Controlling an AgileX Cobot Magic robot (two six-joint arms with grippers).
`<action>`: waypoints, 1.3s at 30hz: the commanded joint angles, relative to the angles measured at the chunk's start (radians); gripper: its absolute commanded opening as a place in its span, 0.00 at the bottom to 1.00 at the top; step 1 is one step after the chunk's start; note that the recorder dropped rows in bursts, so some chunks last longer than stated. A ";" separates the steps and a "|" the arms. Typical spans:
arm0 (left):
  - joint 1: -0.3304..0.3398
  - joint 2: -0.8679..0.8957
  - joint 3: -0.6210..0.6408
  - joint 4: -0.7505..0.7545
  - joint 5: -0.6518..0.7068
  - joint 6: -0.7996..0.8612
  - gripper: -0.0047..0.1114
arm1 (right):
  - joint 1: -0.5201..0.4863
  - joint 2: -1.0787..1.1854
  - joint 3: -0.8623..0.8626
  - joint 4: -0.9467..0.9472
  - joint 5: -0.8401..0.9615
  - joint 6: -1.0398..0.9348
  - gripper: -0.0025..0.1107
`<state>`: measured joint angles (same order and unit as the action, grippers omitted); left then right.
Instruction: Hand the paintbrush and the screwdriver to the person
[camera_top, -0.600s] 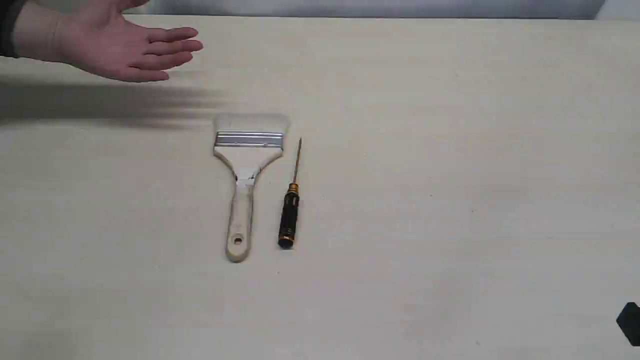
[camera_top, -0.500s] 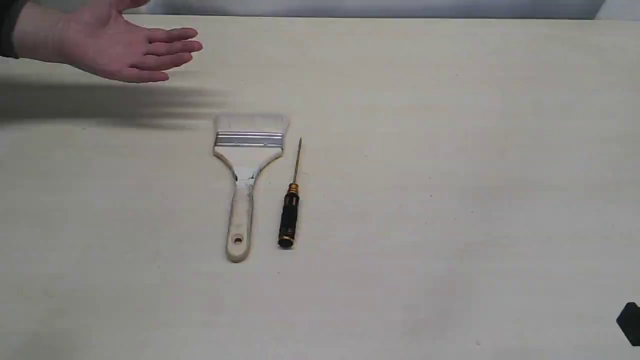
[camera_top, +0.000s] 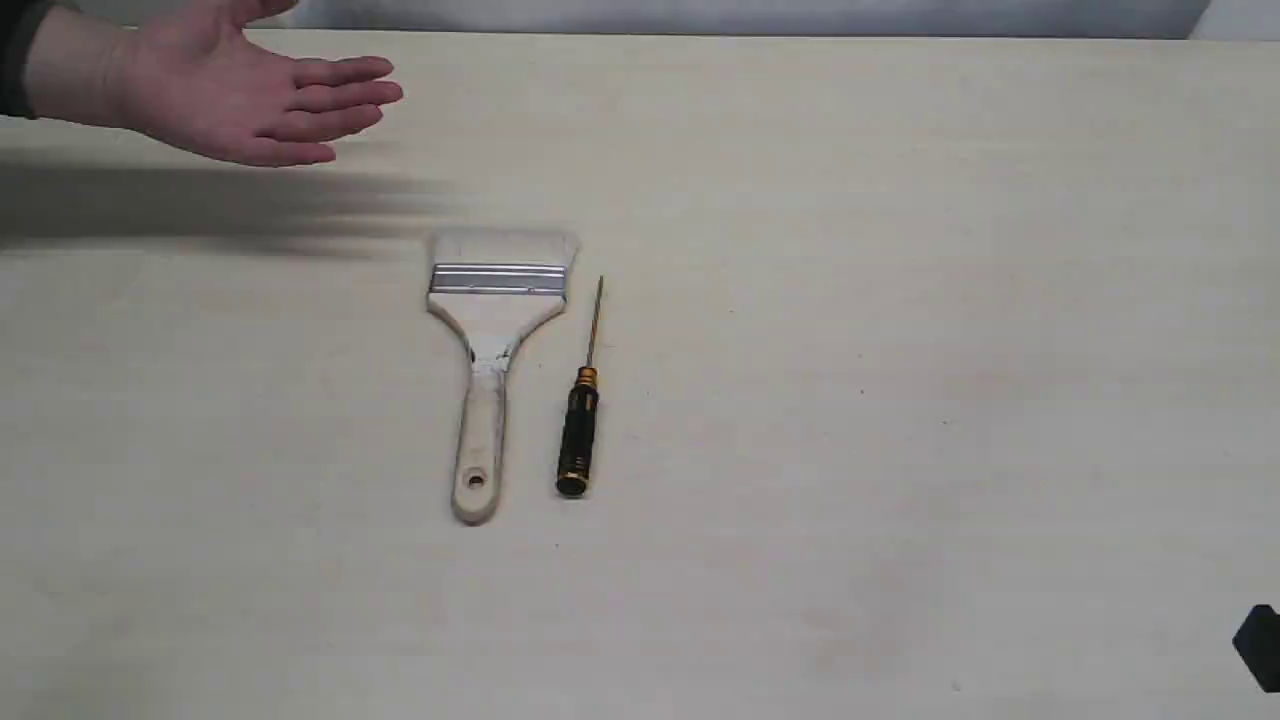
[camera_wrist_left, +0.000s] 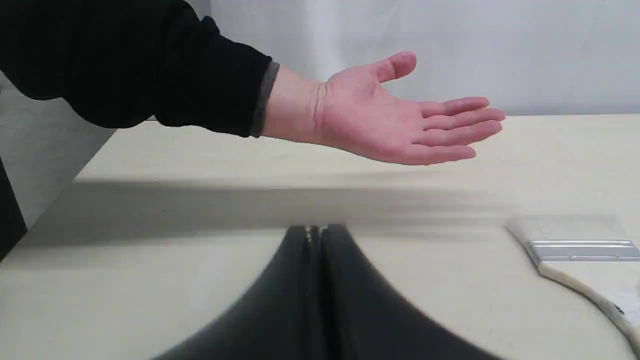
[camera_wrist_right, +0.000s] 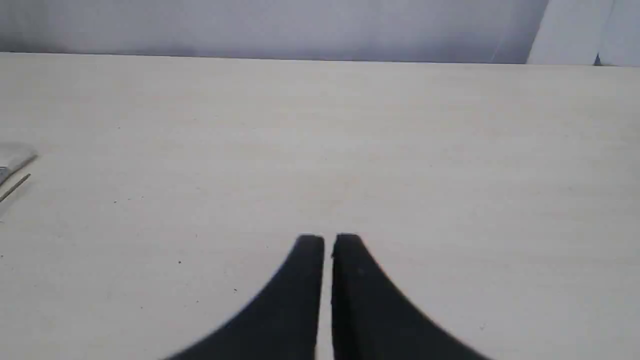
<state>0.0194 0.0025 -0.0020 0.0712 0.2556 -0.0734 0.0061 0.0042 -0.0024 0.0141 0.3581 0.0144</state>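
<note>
The paintbrush (camera_top: 492, 340) lies flat mid-table, pale bristles away from the camera, holed wooden handle towards it. Just right of it lies the screwdriver (camera_top: 580, 420), black handle near, thin golden shaft pointing away. The person's open hand (camera_top: 230, 95) hovers palm-up over the far left of the table; the left wrist view shows that hand (camera_wrist_left: 400, 115) and its dark sleeve. My left gripper (camera_wrist_left: 316, 231) is shut and empty, short of the hand, with the paintbrush's head (camera_wrist_left: 575, 245) off to one side. My right gripper (camera_wrist_right: 327, 240) is shut over bare table, far from both tools.
The pale table (camera_top: 900, 400) ends at a grey wall (camera_top: 700, 15) behind. A small dark piece of the right arm (camera_top: 1260, 645) shows at the lower right edge of the exterior view. The hand casts a broad shadow (camera_top: 200, 205) on the tabletop.
</note>
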 joint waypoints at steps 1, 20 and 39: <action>-0.008 -0.002 0.002 -0.002 -0.008 -0.002 0.04 | -0.004 -0.004 0.002 0.004 -0.014 0.002 0.06; -0.008 -0.002 0.002 0.000 -0.006 -0.002 0.04 | -0.004 -0.004 0.002 0.004 -0.014 0.002 0.06; -0.008 -0.002 0.002 -0.003 -0.006 -0.002 0.04 | -0.004 -0.004 0.002 0.000 -0.145 -0.001 0.06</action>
<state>0.0194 0.0025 -0.0020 0.0712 0.2556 -0.0734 0.0061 0.0042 -0.0024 0.0141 0.2729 0.0144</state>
